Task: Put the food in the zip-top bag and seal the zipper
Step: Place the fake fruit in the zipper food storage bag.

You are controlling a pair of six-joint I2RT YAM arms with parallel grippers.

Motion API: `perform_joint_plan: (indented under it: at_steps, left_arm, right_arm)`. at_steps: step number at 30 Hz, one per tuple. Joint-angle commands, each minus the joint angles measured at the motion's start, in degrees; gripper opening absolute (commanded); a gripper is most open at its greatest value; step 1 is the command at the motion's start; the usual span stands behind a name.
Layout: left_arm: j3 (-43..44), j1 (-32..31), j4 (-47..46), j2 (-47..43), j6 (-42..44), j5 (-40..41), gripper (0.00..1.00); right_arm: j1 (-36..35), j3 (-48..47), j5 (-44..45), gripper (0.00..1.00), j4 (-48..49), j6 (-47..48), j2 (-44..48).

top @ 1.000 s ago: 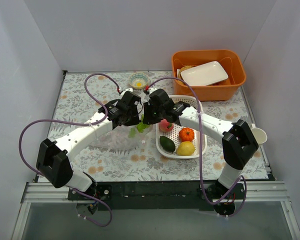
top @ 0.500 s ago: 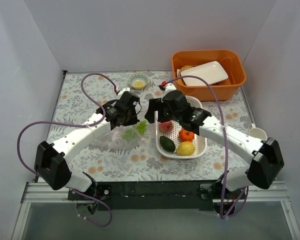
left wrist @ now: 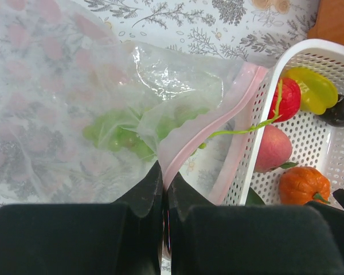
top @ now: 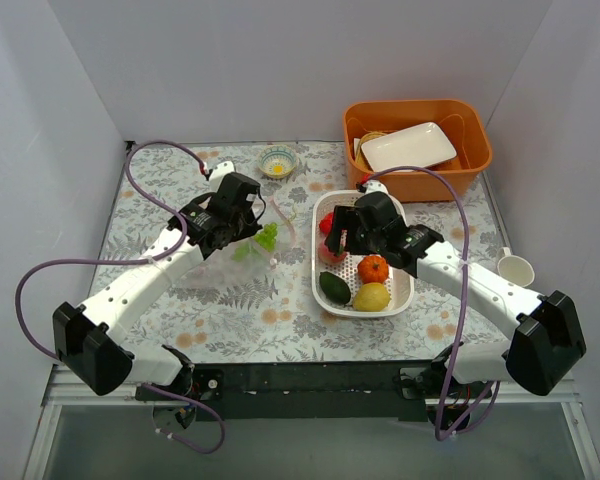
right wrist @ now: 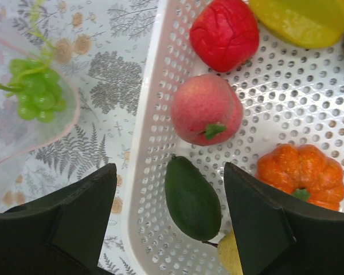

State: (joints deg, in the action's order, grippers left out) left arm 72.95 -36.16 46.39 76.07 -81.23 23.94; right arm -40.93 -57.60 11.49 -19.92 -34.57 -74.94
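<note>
The clear zip-top bag (left wrist: 74, 114) lies left of the white basket (top: 404, 283). My left gripper (left wrist: 165, 176) is shut on the bag's mouth edge, at the pink zipper (left wrist: 209, 121). Green grapes (left wrist: 121, 136) sit inside the bag, and their stem pokes out over the zipper. In the top view the grapes (top: 264, 239) lie beside my left gripper (top: 242, 230). My right gripper (right wrist: 169, 170) hangs open and empty over the basket, above the dark avocado (right wrist: 192, 197). A pink fruit (right wrist: 206, 109), a red one (right wrist: 225, 33), an orange one (right wrist: 301, 172) and a yellow one (right wrist: 304, 20) lie around it.
An orange tub (top: 473, 160) holding a white plate (top: 408, 146) stands at the back right. A small bowl (top: 277, 161) sits at the back centre. A white cup (top: 515, 268) stands near the right wall. White walls close in three sides.
My right gripper opened, left the bag mouth and moved right over the basket. The grapes now lie in the bag. My left gripper pulled the bag edge back and to the left.
</note>
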Motion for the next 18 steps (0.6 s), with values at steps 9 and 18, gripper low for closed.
perform_joint_plan:
  at_steps: [9, 18]
  left_arm:
    - [-1.05, 0.13, -1.74, -2.77, -0.86, -2.76, 0.00]
    - [-1.14, 0.13, -1.83, -3.65, -0.51, -2.67, 0.00]
  right_arm:
    - [-0.99, -2.07, -18.61, 0.74, 14.83, -6.48, -7.48]
    - [-1.61, -4.89, -21.50, 0.71, 15.26, -7.62, -13.48]
